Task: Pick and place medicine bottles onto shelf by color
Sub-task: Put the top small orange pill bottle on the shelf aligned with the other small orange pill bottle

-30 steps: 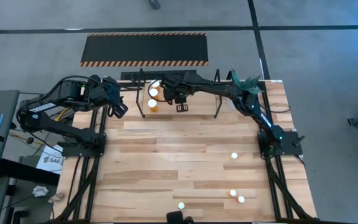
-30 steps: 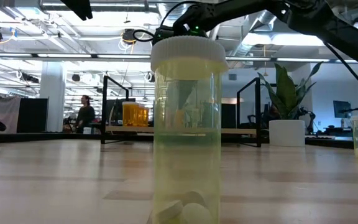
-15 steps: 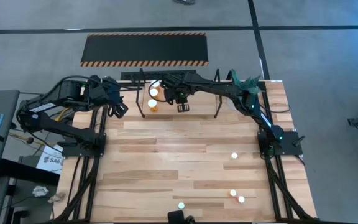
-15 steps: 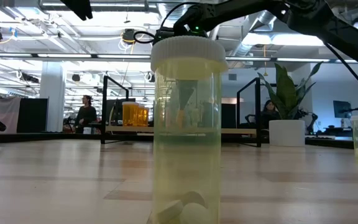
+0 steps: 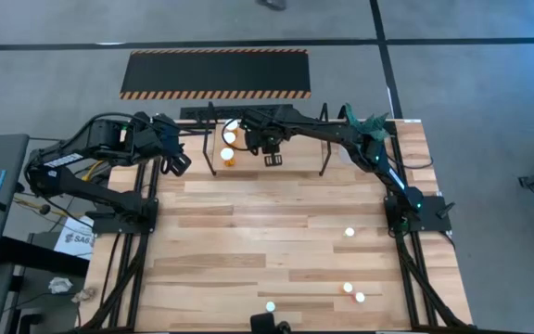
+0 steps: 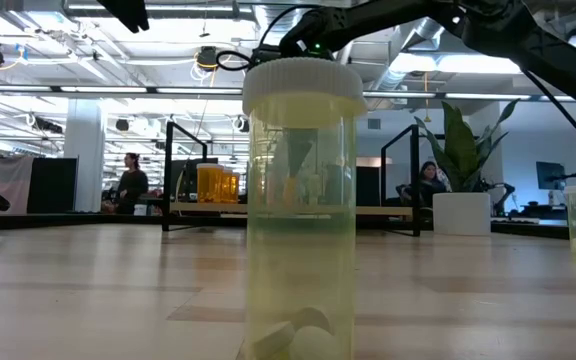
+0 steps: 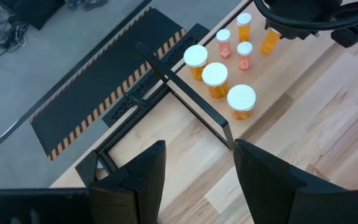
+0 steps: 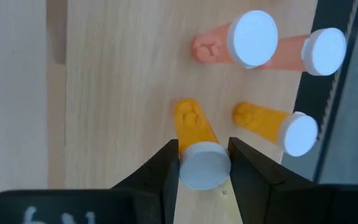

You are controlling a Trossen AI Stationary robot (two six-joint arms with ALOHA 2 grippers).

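Shelf (image 5: 209,136) at the table's (image 5: 276,250) far edge: your right gripper (image 8: 202,163) reaches in, jaws pinching an orange bottle (image 8: 196,151) at its white cap, beside two reddish bottles (image 8: 244,42). Your left gripper (image 7: 194,165) waits near the shelf's end, jaws spread, empty. A pale bottle (image 6: 300,210) stands on the near edge.

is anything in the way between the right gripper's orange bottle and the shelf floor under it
Nothing visible. The right gripper holds the orange bottle by its white cap, upright over a bare patch of the shelf floor. The nearest neighbour, another orange bottle, stands apart to one side.
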